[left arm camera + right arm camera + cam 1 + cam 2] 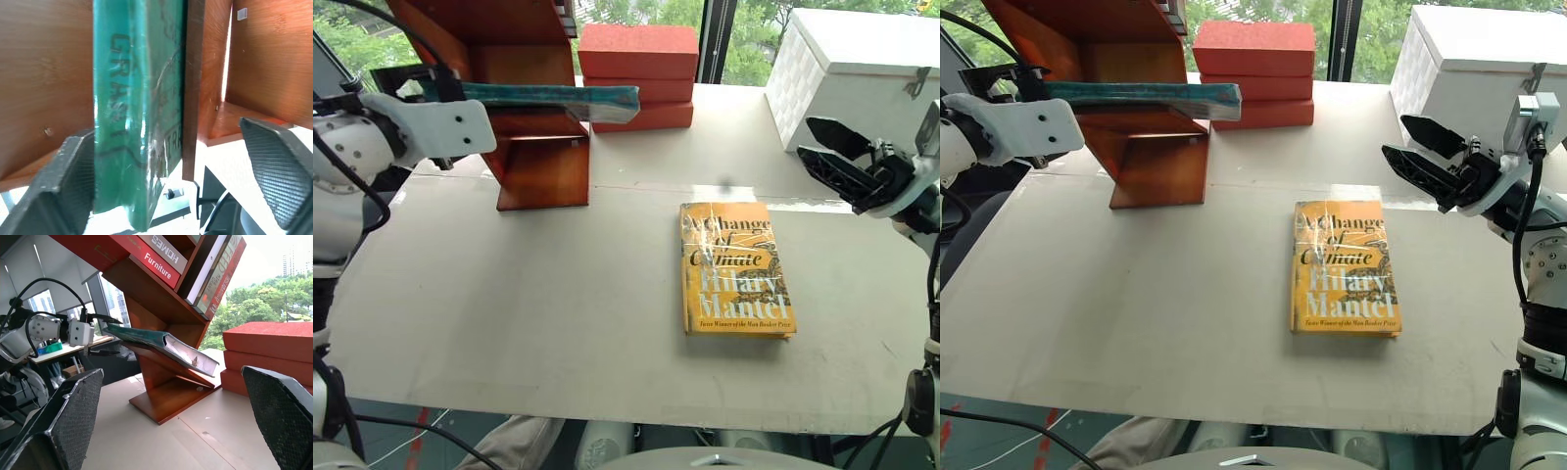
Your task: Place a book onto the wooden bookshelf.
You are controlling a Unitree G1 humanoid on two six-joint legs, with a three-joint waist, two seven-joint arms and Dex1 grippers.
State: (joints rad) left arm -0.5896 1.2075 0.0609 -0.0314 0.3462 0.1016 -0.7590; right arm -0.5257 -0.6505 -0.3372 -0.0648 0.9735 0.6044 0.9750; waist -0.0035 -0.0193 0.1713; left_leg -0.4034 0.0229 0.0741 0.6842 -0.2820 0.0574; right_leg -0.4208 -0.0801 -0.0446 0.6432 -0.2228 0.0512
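Left wrist view shows the left gripper [171,181] with its two black textured fingers [63,186] spread wide apart. Between them stands the large teal hardcover book in shiny clear plastic wrap [139,122], seen edge-on. One finger lies right against the book's cover side, though actual contact cannot be told; the other finger stands well clear of it, with a dark wooden board edge between it and the book. Nothing is pinched.

In the head views the book [553,96] lies nearly flat on a board of the tall reddish-brown wooden bookshelf with slanted side panels [543,171], one end jutting out past the shelf toward the stack of three orange-red bricks [639,73]. The left gripper [406,83] sits at the book's opposite end, at the shelf's outer side. The right wrist view shows the book resting on the slanted board with its page edge hanging over.

The right gripper [1420,157] hangs above the pale tabletop [509,313] beside the white woven-sided box [862,83], its two black fingers [63,426] splayed fully, empty and touching nothing.

A yellow-orange hardcover titled "A Change of Climate" [734,269] lies flat on the table, well apart from both grippers.
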